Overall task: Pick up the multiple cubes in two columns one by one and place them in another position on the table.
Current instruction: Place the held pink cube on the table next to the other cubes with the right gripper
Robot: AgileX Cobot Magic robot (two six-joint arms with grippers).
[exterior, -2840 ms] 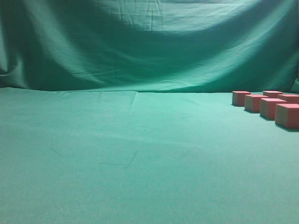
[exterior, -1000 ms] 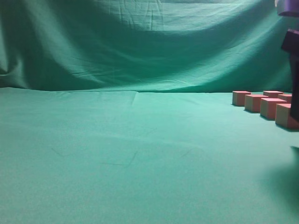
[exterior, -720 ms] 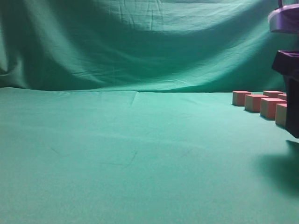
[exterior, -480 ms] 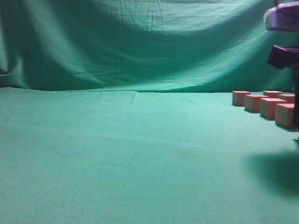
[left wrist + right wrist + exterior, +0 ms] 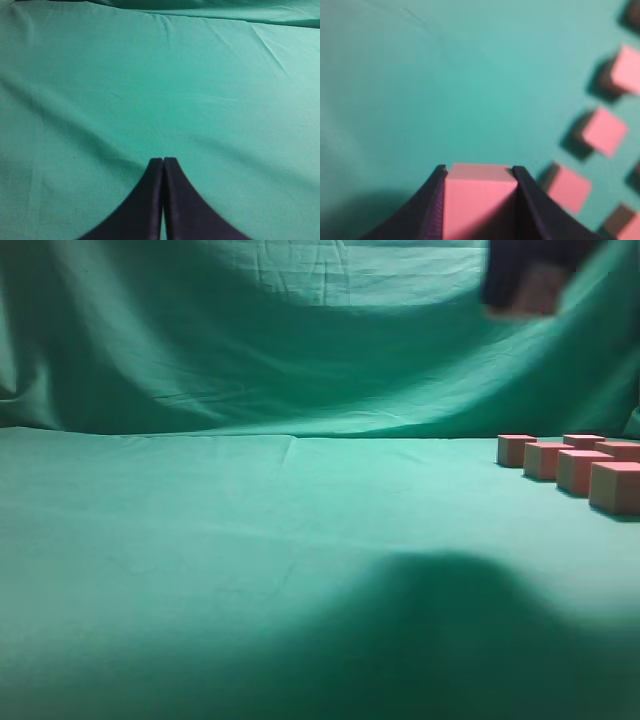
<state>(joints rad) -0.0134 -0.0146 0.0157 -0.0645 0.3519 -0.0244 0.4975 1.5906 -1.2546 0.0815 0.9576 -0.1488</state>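
Cube point(image 5: 479, 200) clamped between right jaws

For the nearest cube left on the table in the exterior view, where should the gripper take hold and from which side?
Grip the nearest cube across two opposite vertical side faces, coming straight down from above. Its top is flat and level, its sides are upright and parallel, and it rests flat on the table. Neighbouring cubes stand close behind it, so a sideways approach would probably bump them.

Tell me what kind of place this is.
Probably a staged robot test bench, not a home: a table and backdrop draped in green cloth, identical pink cubes in rows, and the right gripper carrying one cube.
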